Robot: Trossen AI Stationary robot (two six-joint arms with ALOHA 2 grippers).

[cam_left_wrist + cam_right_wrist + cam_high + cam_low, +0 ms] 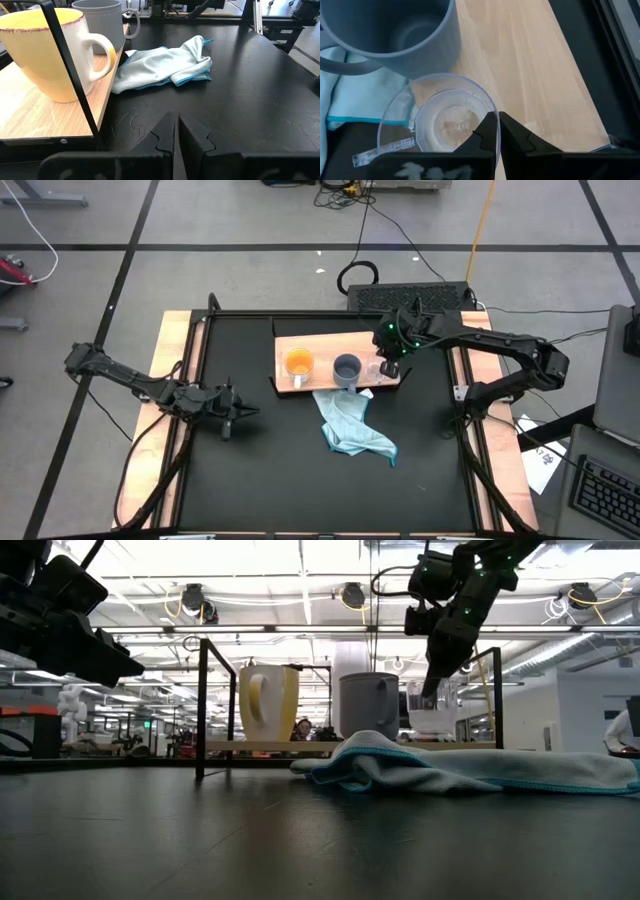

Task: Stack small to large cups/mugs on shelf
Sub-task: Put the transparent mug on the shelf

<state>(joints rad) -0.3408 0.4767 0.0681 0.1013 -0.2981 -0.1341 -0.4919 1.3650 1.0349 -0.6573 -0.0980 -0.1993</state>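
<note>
On the wooden shelf [330,342] three vessels stand upright on their bases in a row: the yellow mug [299,363] with a white handle, the grey-blue mug [346,367] and the clear glass cup [445,120] at the right end. My right gripper [497,125] is shut and points steeply down, its tips over the glass cup's rim beside the grey-blue mug [395,30]. Off to the table's left, my left gripper [176,130] waits shut and low, facing the yellow mug [45,50] and the shelf's end. My right gripper comes at the glass cup from above with its fingers together. Its tips stand at the cup's rim [492,107] on the side away from the handle. I cannot tell whether they touch the rim. The cup stands on the shelf.
A light blue cloth [352,430] lies crumpled on the black tabletop just in front of the shelf, below the grey-blue mug and the glass cup. Black metal brackets [70,65] rise at the shelf's ends. Dark bare tabletop spreads toward the near edge.
</note>
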